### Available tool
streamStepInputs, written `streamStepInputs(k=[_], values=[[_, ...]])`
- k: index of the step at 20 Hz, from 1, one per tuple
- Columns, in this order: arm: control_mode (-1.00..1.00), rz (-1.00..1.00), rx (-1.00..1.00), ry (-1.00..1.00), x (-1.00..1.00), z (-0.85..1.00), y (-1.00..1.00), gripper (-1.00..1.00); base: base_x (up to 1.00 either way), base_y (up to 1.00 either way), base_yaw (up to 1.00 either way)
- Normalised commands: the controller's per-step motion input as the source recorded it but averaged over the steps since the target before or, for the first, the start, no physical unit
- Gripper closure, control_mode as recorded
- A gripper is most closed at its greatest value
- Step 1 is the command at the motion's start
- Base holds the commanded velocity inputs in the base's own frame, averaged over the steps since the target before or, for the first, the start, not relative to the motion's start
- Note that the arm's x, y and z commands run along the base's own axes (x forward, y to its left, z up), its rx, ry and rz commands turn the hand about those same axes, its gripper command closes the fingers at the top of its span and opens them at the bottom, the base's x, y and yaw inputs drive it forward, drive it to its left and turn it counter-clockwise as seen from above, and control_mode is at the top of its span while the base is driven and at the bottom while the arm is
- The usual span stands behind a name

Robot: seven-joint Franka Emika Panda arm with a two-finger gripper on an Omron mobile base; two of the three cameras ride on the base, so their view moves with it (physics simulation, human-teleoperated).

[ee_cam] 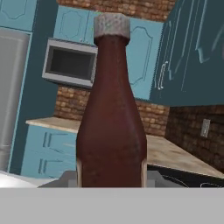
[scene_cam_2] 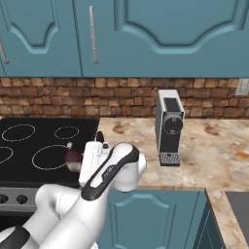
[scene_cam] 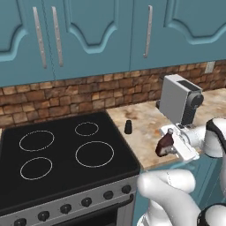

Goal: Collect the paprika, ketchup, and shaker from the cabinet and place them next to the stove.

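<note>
My gripper (scene_cam: 171, 145) is shut on the ketchup (scene_cam: 165, 145), a dark brown-red bottle with a white cap. I hold it just above the counter's front edge, a little right of the stove (scene_cam: 66, 152). From the right side the ketchup (scene_cam_2: 73, 156) peeks out left of the hand, near the cooktop's right edge. Close up, the ketchup (ee_cam: 111, 118) stands between the grey fingers (ee_cam: 69, 177). The black shaker (scene_cam: 128, 127) stands upright on the counter beside the stove. The teal cabinet (scene_cam: 88, 35) has its doors closed. The paprika is out of view.
A grey coffee machine (scene_cam: 178, 103) stands on the counter (scene_cam: 145, 117) behind the hand, against the brick wall. Dark knobs line the stove front (scene_cam: 66, 207). Across the room are a microwave (ee_cam: 72, 63) and a steel fridge (ee_cam: 11, 96).
</note>
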Motion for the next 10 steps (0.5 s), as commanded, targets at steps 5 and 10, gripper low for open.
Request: streamStepInputs(k=[5, 10], values=[[-1.00, -0.01, -0.05, 0.00, 0.40, -0.43, -0.02, 1.00, 0.00, 0.00, 0.00], [-1.00, 0.00, 0.00, 0.00, 0.47, -0.29, -0.12, 1.00, 0.00, 0.00, 0.00]])
